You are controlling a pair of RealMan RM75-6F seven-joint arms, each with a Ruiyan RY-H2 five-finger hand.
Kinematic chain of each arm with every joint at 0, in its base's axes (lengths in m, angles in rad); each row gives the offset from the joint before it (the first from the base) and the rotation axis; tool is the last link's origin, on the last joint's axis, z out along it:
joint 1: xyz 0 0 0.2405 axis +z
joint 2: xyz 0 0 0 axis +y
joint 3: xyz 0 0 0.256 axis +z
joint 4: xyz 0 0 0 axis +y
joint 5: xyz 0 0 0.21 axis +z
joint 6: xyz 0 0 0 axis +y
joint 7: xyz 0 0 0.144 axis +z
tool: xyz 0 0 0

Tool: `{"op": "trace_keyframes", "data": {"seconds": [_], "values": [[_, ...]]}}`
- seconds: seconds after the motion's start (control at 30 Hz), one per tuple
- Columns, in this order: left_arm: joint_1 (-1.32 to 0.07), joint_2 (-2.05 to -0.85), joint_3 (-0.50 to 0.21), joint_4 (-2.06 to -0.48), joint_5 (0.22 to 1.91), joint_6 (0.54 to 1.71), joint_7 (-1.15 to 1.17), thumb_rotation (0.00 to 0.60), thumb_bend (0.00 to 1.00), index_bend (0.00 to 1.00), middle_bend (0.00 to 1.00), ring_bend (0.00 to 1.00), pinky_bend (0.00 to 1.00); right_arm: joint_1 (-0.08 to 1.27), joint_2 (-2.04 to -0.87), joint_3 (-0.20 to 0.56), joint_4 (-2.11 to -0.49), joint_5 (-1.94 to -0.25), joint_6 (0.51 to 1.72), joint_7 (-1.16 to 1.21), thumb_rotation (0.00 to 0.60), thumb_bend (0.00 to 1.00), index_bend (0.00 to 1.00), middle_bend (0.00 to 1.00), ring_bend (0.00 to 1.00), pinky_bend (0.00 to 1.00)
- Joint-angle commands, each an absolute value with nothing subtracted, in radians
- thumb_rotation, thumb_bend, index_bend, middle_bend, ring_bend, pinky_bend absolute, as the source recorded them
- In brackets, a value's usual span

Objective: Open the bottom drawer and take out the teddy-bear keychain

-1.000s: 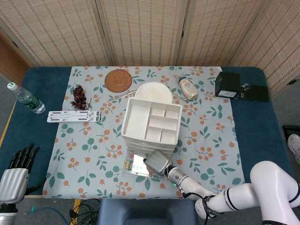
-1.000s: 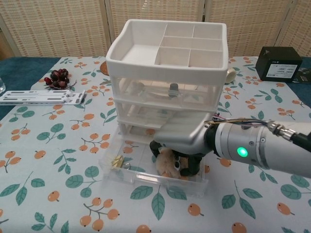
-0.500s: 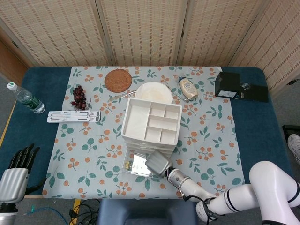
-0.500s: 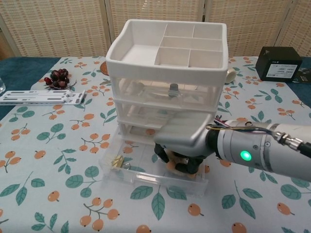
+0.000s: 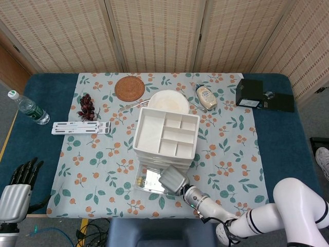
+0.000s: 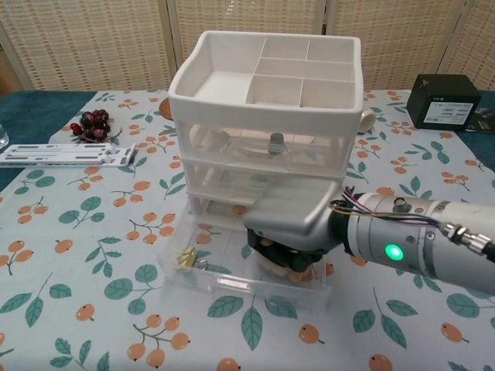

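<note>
The white drawer unit (image 6: 267,100) stands mid-table, its clear bottom drawer (image 6: 193,270) pulled out toward me. My right hand (image 6: 292,226) reaches down into that drawer from the right. Its dark fingers (image 6: 288,263) curl around the tan teddy-bear keychain (image 6: 270,264), of which only a sliver shows under the palm. From the head view the right hand (image 5: 173,179) covers the drawer's right half (image 5: 145,180), and the bear is hidden there. My left hand (image 5: 20,181) hangs off the table's near-left corner, holding nothing, fingers apart.
A small gold item (image 6: 188,259) lies in the drawer's left end. Behind the unit are a plate (image 5: 168,100), woven coaster (image 5: 129,88), sauce bottle (image 5: 206,96) and black box (image 5: 257,94). Grapes (image 5: 86,106), a white strip (image 5: 80,127) and a water bottle (image 5: 28,108) lie left.
My right hand has closed its fingers around the bear, so the bear's face no longer shows. The left hand has not moved.
</note>
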State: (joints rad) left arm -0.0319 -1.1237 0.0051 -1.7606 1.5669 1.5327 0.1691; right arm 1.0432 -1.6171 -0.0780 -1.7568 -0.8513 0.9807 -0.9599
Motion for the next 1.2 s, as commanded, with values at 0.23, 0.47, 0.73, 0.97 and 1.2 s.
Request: {"op": "trace_keyframes", "data": {"seconds": [0.23, 0.47, 0.73, 0.97, 1.2], "values": [[-0.03, -1.125, 0.006, -1.757, 1.566, 1.535, 0.167, 0.6, 0.2, 0.05, 0.0, 0.01, 0.07, 1.024, -1.604, -0.075, -1.784, -0.914, 1.017, -0.949, 0.6, 0.8, 0.77, 1.0, 1.0, 1.0], [-0.03, -1.124, 0.005, -1.755, 1.568, 1.536, 0.164, 0.6, 0.2, 0.05, 0.0, 0.01, 0.07, 0.987, -1.573, -0.09, -1.816, -1.045, 1.084, -0.945, 0.6, 0.8, 0.77, 1.0, 1.0, 1.0], [-0.033, -1.124, 0.003, -1.759, 1.571, 1.534, 0.169, 0.6, 0.2, 0.05, 0.0, 0.01, 0.07, 0.922, -1.484, -0.105, -1.911, -1.184, 1.15, -0.874, 0.6, 0.8, 0.77, 1.0, 1.0, 1.0], [-0.039, -1.126, 0.004, -1.763, 1.574, 1.526, 0.178, 0.6, 0.2, 0.05, 0.0, 0.01, 0.07, 0.838, -1.369, -0.141, -1.987, -1.326, 1.225, -0.792, 0.6, 0.8, 0.77, 1.0, 1.0, 1.0], [-0.045, -1.127, 0.003, -1.767, 1.573, 1.517, 0.185, 0.6, 0.2, 0.05, 0.0, 0.01, 0.07, 0.755, -1.283, -0.192, -2.016, -1.417, 1.261, -0.749, 0.6, 0.8, 0.77, 1.0, 1.0, 1.0]]}}
